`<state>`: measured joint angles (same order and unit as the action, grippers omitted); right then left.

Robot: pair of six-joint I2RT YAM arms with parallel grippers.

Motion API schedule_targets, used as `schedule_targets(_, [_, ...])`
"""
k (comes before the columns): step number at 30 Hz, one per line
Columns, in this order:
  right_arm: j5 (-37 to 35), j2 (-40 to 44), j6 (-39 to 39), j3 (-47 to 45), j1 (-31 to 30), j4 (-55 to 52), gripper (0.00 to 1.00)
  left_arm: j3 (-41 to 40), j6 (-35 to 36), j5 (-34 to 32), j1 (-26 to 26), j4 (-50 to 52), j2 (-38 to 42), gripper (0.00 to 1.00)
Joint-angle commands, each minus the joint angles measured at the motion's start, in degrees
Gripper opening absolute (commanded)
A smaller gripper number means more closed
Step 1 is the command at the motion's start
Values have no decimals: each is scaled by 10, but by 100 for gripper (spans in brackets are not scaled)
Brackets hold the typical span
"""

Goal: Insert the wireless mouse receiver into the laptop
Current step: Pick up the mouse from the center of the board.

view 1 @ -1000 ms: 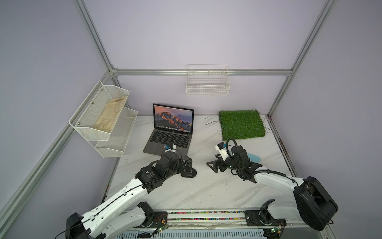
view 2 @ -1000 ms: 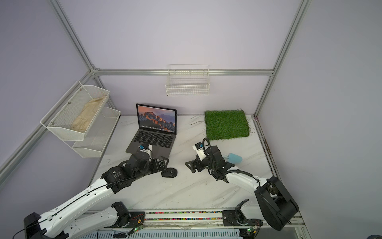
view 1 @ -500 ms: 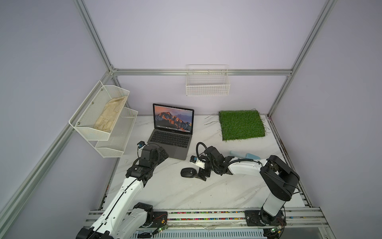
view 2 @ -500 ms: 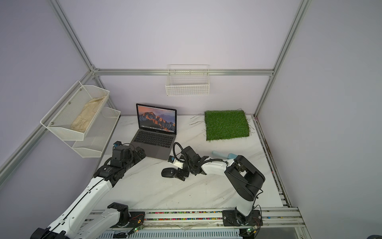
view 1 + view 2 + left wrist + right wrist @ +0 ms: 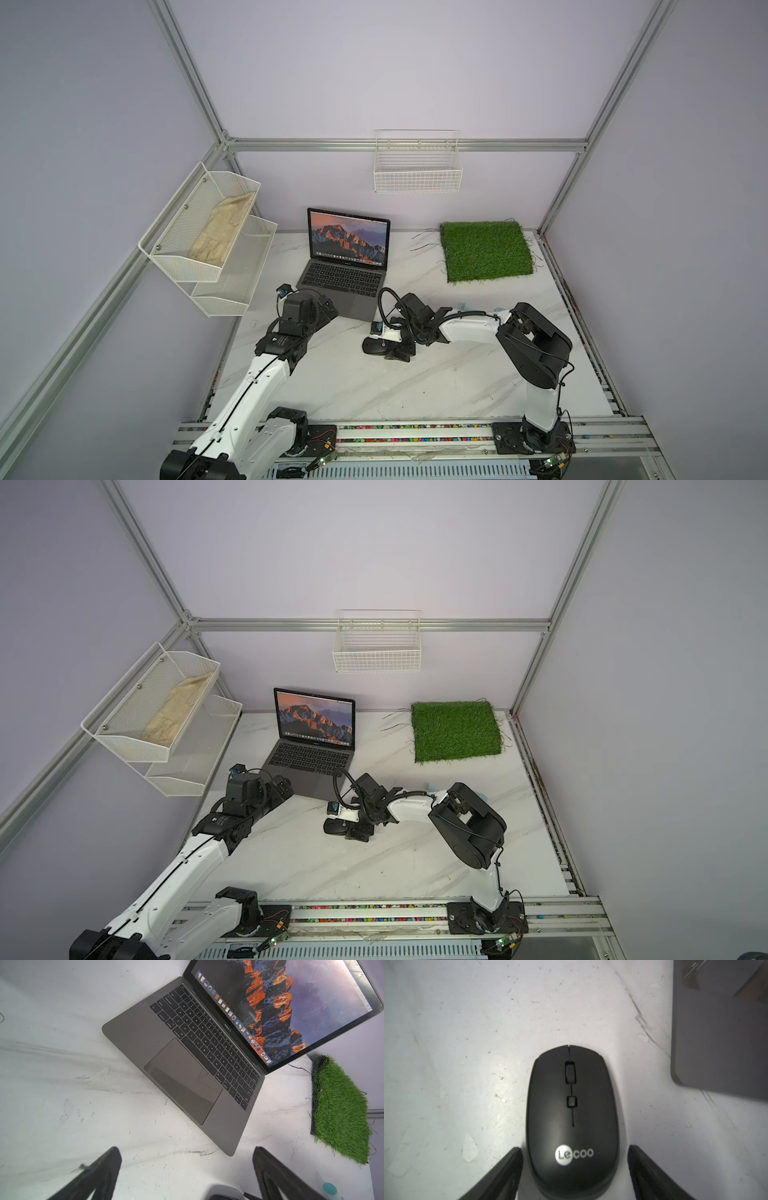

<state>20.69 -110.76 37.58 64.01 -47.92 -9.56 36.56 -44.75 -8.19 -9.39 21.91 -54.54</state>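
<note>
The laptop point(image 5: 345, 286) point(image 5: 309, 762) stands open at the back of the marble table, its screen showing an orange mountain. A black oval mouse point(image 5: 571, 1115) point(image 5: 374, 345) lies in front of the laptop's right corner. My right gripper point(image 5: 574, 1149) point(image 5: 395, 351) straddles the mouse's rear end, open, with a narrow gap on each side. My left gripper point(image 5: 186, 1149) point(image 5: 326, 309) hovers open and empty by the laptop's point(image 5: 187, 1076) front left corner. The wireless mouse receiver is out of view.
A green turf mat point(image 5: 486, 251) lies at the back right. White mesh shelves point(image 5: 208, 232) holding a beige cloth hang on the left wall, and a wire basket point(image 5: 417, 166) hangs on the back wall. A small teal object point(image 5: 329, 1188) lies behind the right arm.
My left gripper has pulled away from the mouse to the laptop's front left corner. My right arm has swung left over the mouse, and its jaws have narrowed a little around it.
</note>
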Motion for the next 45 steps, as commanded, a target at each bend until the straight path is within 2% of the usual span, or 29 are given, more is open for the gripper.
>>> schedule_targets(1, [9,-20,10,9,-8,3,80,-17,22,14,4,-37,-1,100])
schedule_targets(4, [15,-29,9,14,-8,3,73,-19,34,17,4,-44,1,100])
schedule_targets(9, [18,-17,2,4,-7,0,52,-19,60,35,5,-65,6,100])
schedule_targets(13, [33,28,-28,-5,20,-10,36,-16,130,108,2,-148,-8,100])
schedule_targets(17, [65,80,-86,24,87,-67,22,-12,212,141,-29,-283,-35,100])
schedule_targets(19, [93,91,-109,56,128,-120,16,-17,286,153,-59,-377,-52,100])
schedule_targets(20, [106,95,-114,75,147,-151,13,-20,344,164,-81,-423,-64,100])
schedule_targets(22, [112,102,-117,105,172,-209,9,-25,477,188,-131,-502,-84,100])
schedule_targets(24, [124,116,-122,133,191,-245,5,-37,658,231,-183,-564,-102,100])
schedule_targets(26, [150,119,-134,171,213,-294,3,-41,741,268,-197,-615,-122,100])
schedule_targets(29, [153,123,-124,226,221,-378,1,-12,819,295,-210,-571,-132,100])
schedule_targets(34, [163,121,-117,305,221,-483,0,4,969,229,-260,-516,-131,86])
schedule_targets(37, [202,112,-116,342,218,-519,0,19,998,239,-264,-472,-129,74])
schedule_targets(40, [212,103,-109,364,206,-541,0,33,1004,264,-265,-431,-128,67])
schedule_targets(45, [233,97,-103,372,202,-549,0,14,962,264,-264,-486,-129,57])
